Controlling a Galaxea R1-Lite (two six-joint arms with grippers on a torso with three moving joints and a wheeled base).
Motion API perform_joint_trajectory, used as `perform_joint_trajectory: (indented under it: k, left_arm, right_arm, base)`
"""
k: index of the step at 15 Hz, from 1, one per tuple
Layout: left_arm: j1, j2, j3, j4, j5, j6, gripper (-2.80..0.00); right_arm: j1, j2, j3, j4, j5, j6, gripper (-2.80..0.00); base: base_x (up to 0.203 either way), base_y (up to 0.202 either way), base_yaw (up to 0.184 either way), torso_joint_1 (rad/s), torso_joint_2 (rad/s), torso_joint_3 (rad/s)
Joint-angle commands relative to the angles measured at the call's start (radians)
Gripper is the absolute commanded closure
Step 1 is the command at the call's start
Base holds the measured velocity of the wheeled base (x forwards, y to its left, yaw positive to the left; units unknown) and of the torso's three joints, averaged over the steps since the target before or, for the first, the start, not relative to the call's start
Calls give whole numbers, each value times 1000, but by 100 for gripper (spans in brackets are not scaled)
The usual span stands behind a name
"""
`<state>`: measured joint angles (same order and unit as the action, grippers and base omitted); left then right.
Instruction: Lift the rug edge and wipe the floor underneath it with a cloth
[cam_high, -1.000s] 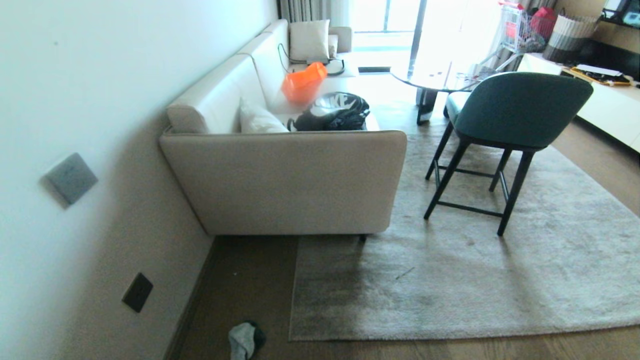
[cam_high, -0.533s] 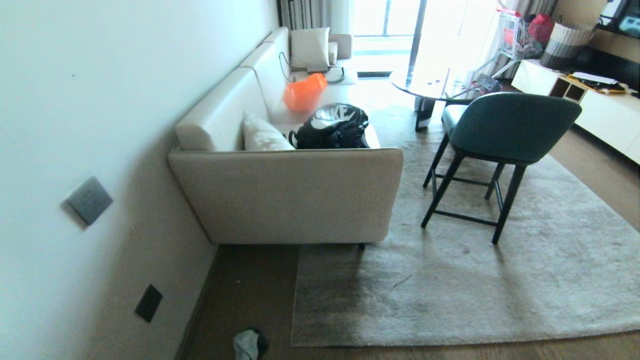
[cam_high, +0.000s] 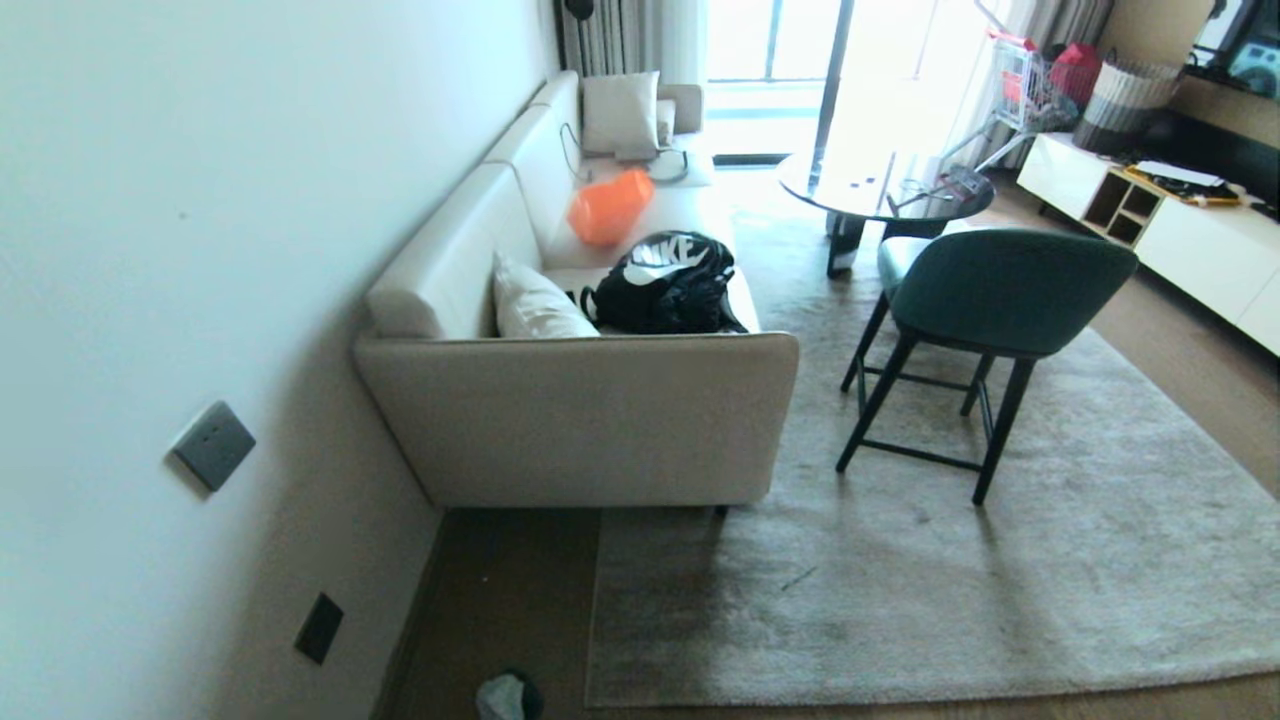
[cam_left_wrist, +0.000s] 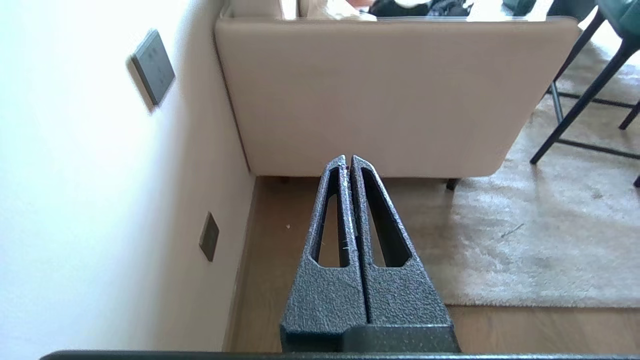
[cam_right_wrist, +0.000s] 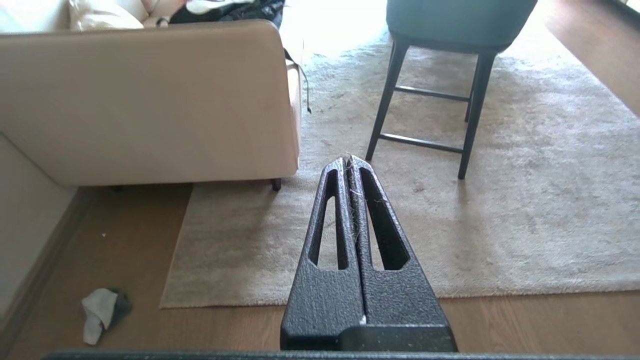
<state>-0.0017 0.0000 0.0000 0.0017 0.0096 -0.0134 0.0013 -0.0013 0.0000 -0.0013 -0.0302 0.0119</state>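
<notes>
Both your grippers, left gripper (cam_left_wrist: 348, 159) and right gripper (cam_right_wrist: 348, 159), are clamped closed, empty, above the floor (cam_right_wrist: 120, 235). Cloth (cam_right_wrist: 102, 312) lies crumpled near the rug edge (cam_right_wrist: 500, 292), apart. A black bag (cam_high: 668, 283) sits on the sofa (cam_high: 590, 425).

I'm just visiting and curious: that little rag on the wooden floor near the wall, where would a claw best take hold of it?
Probably from straight above, pinching the raised, bunched middle of the cloth. It lies crumpled in a small heap on the floor, apart from the rug edge, so its folds offer something to pinch, while its flat rim hugs the planks.
</notes>
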Motion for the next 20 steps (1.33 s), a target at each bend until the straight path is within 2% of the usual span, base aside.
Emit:
perform_joint_trajectory:
  k: [1,9,16,20]
  left_arm:
    - [0,0,0,0,1,0,0]
    - [0,0,0,0,0,0,0]
    - [0,0,0,0,1,0,0]
    - [0,0,0,0,1,0,0]
  right_arm:
    - [0,1,0,0,0,0,0]
    - [0,1,0,0,0,2,0]
    - [0,1,0,0,-4,3,0]
    - [0,1,0,1,-4,3,0]
  base:
    - [0,0,0,207,-583,-369]
    - [0,0,0,202,-514,-314]
    - [0,0,0,152,-340,-196]
    - [0,0,0,29,-69,-32]
